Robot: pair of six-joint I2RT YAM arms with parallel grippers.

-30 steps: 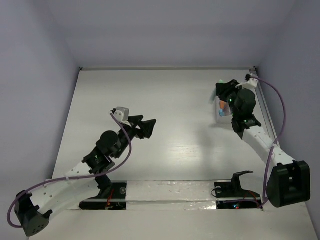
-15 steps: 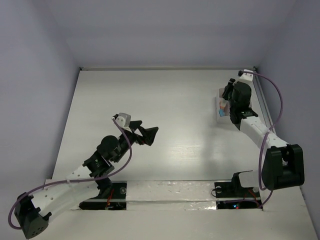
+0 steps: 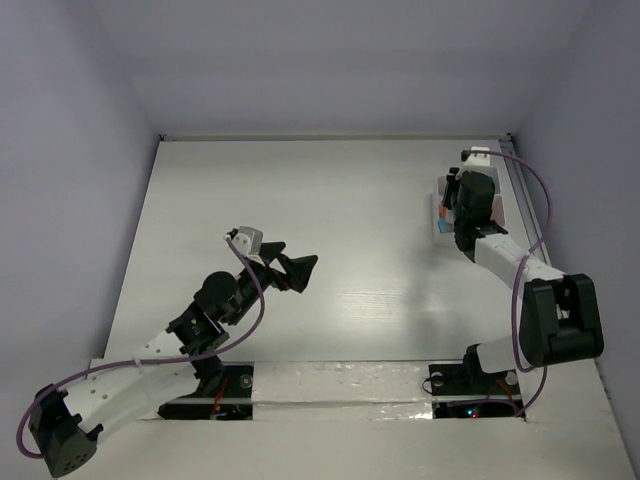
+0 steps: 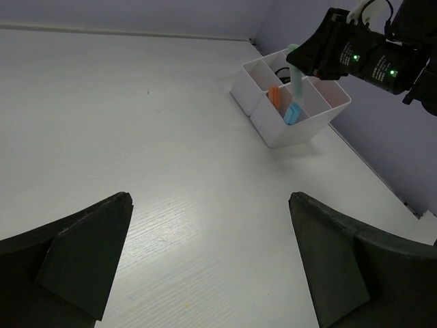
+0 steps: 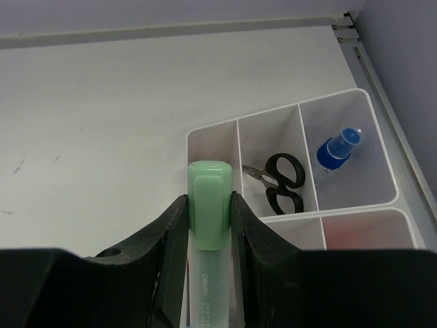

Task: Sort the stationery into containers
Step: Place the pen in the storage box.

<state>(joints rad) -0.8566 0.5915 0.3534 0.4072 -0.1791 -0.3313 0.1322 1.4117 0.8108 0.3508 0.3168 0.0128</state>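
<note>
My right gripper [image 5: 209, 212] is shut on a mint-capped highlighter pen [image 5: 208, 205] and holds it over the white divided tray [image 5: 205, 133] at the far right of the table. The pen also shows in the left wrist view [image 4: 298, 78], hanging over the tray [image 4: 273, 133]. In the tray lie black-handled scissors [image 5: 283, 179], a blue-capped item [image 5: 339, 145], an orange pen [image 4: 274, 96] and a light blue piece [image 4: 292, 113]. In the top view the right gripper [image 3: 460, 200] stands over the tray [image 3: 440, 188]. My left gripper [image 3: 297, 268] is open and empty above the table's middle.
A raised rail [image 5: 382, 89] and the purple side wall [image 4: 355, 130] run just right of the tray. The back wall edge [image 3: 330, 137] lies beyond it. Bare white table [image 4: 136, 123] stretches between my left gripper and the tray.
My right arm has moved slightly right and down, bringing the mint pen over the tray. My left gripper moved slightly toward the near side, then stayed still.
</note>
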